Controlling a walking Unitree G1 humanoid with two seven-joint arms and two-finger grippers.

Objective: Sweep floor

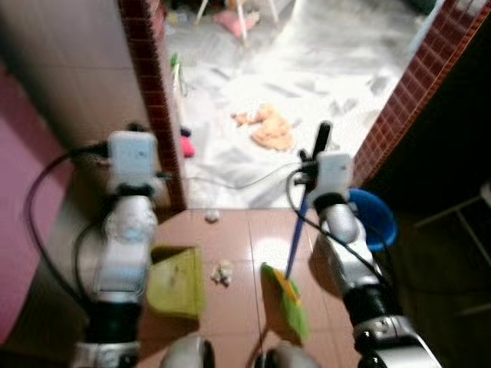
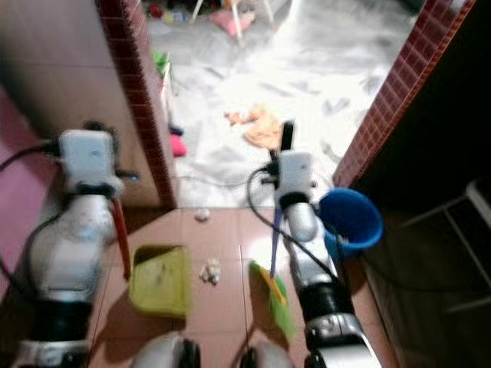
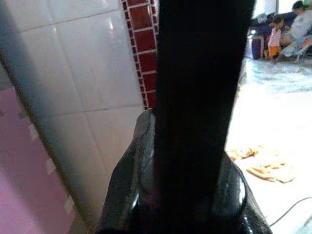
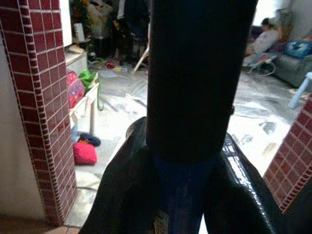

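Note:
A yellow-green dustpan [image 1: 176,284] rests on the brown tile floor, its red handle [image 2: 119,230] rising to my left gripper [image 3: 195,195], which is shut on the handle's black top. My right gripper [image 4: 180,195] is shut on a broom's blue handle [image 1: 295,241] just below its black end. The broom's green and orange head [image 1: 285,303] stands on the floor right of the dustpan. Between pan and broom lies a crumpled scrap [image 1: 222,272]. A second scrap [image 1: 212,217] lies farther ahead at the doorway.
A red brick pillar [image 1: 157,100] stands ahead left and a brick wall [image 1: 414,92] ahead right. A blue bucket [image 1: 376,218] sits beside my right arm. On the pale floor beyond lie an orange cloth [image 1: 268,129], a pink item [image 1: 186,146] and a cable.

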